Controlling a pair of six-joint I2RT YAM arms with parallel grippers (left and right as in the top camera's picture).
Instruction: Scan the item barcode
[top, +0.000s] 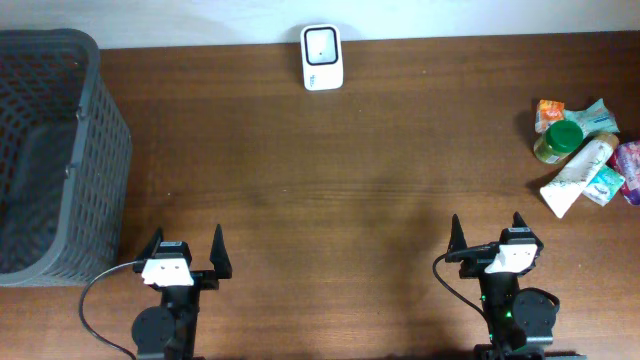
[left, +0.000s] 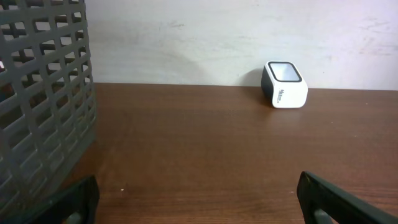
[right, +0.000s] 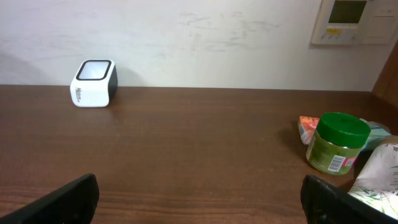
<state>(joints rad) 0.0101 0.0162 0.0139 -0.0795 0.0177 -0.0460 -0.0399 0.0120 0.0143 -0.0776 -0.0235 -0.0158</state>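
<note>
White scanner (top: 322, 57) window-up at far edge, left claw (top: 186, 252), right claw (top: 486, 235) wide open, empty

Shop-checkout mock-up: barcode scanner (top: 322, 57), basket (top: 60, 150), groceries (top: 585, 155) on table (top: 330, 200)

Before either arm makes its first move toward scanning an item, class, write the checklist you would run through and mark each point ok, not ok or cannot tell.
1. Left gripper open and empty: ok.
2. Right gripper open and empty: ok.
3. White box-shaped barcode scanner standing free at the far table edge, window unobstructed: ok.
4. Items within view of the right arm: ok; the green-lidded jar and the white squeeze tube lie in the cluster on the right.
5. Barcode facing outward: ok for the jar, a barcode shows low on its label; cannot tell for the tube.
6. Dark grey mesh plastic basket clear of the path to the scanner: ok, it stays at the far left.
</note>
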